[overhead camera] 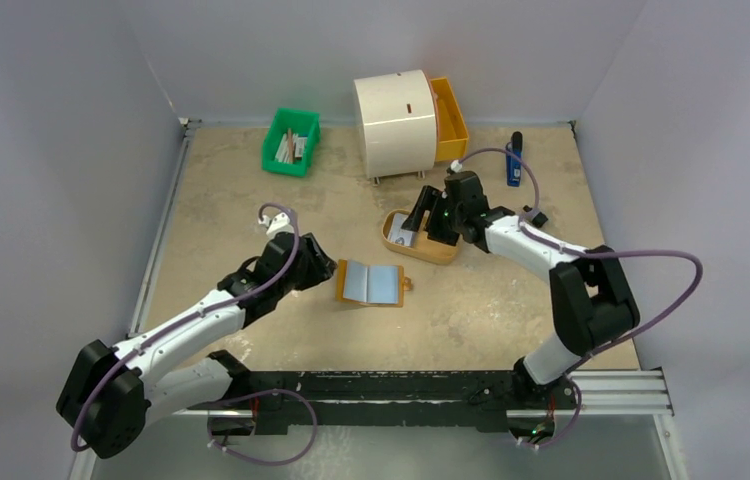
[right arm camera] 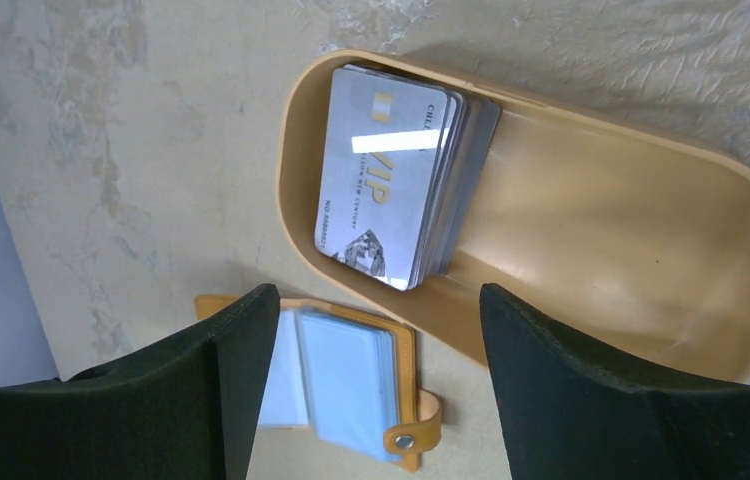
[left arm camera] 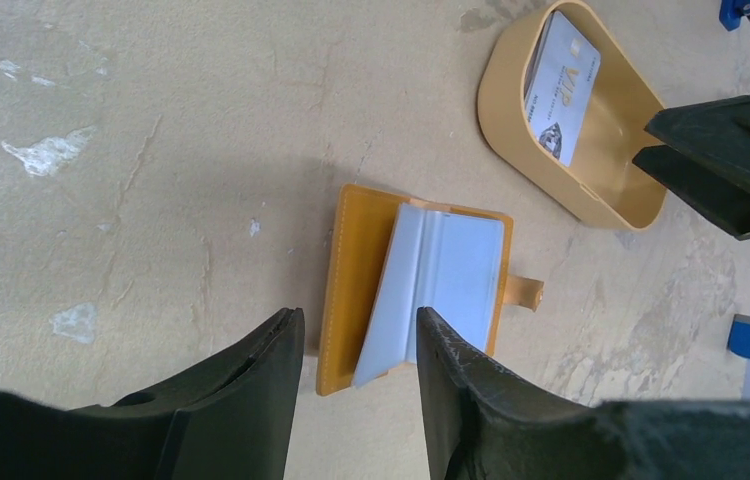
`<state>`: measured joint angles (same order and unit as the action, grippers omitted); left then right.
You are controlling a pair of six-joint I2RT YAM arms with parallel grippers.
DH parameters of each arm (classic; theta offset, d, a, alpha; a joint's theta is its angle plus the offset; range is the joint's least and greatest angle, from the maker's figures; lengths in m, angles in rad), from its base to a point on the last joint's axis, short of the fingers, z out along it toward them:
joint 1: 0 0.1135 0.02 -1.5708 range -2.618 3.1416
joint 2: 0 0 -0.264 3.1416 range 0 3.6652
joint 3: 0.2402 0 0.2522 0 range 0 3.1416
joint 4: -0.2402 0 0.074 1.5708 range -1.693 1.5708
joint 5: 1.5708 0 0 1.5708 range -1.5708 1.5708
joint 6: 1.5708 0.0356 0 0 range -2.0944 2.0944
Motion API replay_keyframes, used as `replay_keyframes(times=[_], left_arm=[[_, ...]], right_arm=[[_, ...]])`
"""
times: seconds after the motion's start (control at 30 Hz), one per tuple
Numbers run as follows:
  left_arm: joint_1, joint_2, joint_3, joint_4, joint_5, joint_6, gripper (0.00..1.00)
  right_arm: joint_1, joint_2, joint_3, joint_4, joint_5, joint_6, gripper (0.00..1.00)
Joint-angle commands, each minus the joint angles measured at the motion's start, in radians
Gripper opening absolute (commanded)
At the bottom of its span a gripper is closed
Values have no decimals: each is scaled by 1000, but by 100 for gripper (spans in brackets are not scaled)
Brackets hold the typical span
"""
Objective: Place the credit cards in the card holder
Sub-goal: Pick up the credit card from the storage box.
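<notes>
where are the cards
The cards lie stacked at the left end of the tray in the top view, just beyond the open holder, below the right claw.

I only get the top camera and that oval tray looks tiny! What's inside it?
Observer: A stack of credit cards at one end of the tray; the top one says VIP.
Operator: Is the right end effector grabbing them?
Observer: No, the right end effector is open and empty, aimed at them.
Operator: And the left one?
Observer: The left end effector is open too, pointing at the open card holder.
</notes>
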<state>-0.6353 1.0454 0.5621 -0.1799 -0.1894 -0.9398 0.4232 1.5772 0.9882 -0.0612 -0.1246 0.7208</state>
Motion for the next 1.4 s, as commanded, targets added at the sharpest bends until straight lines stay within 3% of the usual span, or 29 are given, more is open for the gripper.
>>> replay_keyframes(times=[0.0,0.47,0.7,1.2,1.3,1.37], left_arm=[[-2,-34,-8,-41,-73,21,45],[-2,-52,-32,-79,-102,4,46],[-3,-54,-38,-78,-107,-8,46],[-3,-40,-41,-71,-109,-17,45],[-2,-36,-41,-67,-107,-17,45],[-3,-33,-41,-65,-105,-16,45]], right_arm=[[-4,37,21,79,-29,56,75],[-4,178,70,66,-37,68,66],[-4,222,84,5,-33,75,54],[-15,151,11,52,-4,99,39],[-19,141,-2,56,-8,99,39],[-21,133,-10,57,-15,100,45]])
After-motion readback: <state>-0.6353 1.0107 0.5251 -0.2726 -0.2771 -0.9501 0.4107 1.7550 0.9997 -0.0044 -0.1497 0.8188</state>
